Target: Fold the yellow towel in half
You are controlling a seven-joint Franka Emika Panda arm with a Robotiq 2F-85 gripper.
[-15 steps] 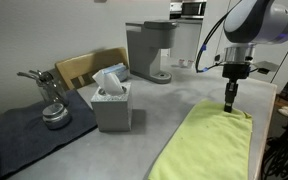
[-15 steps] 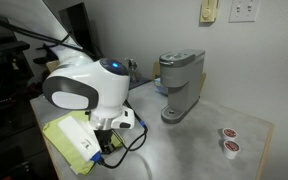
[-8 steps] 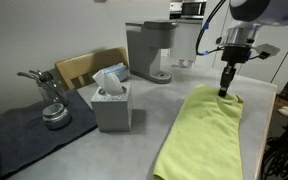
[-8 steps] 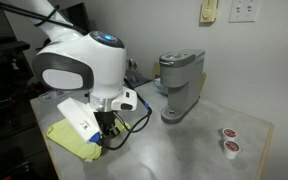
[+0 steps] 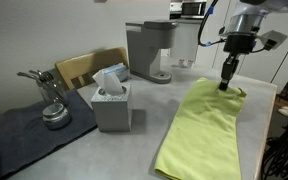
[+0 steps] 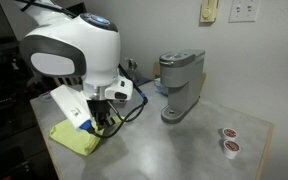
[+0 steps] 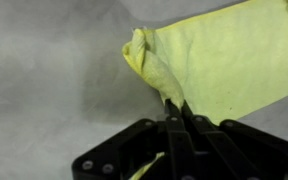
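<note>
The yellow towel is a pale yellow-green cloth spread on the grey table, its far edge pulled up off the surface. My gripper is shut on that raised edge and holds it above the table. In the wrist view the fingers pinch a bunched fold of the towel, and the rest of the cloth hangs and spreads below. In an exterior view the arm hides part of the towel; a broad part shows beside the gripper.
A grey tissue box stands left of the towel. A coffee machine is behind it, also seen in an exterior view. A dark mat holds a metal juicer. Two coffee pods sit at right.
My gripper has risen and moved back with the towel's edge in it, lifting that end higher off the table. The cloth stretches upward behind it.
</note>
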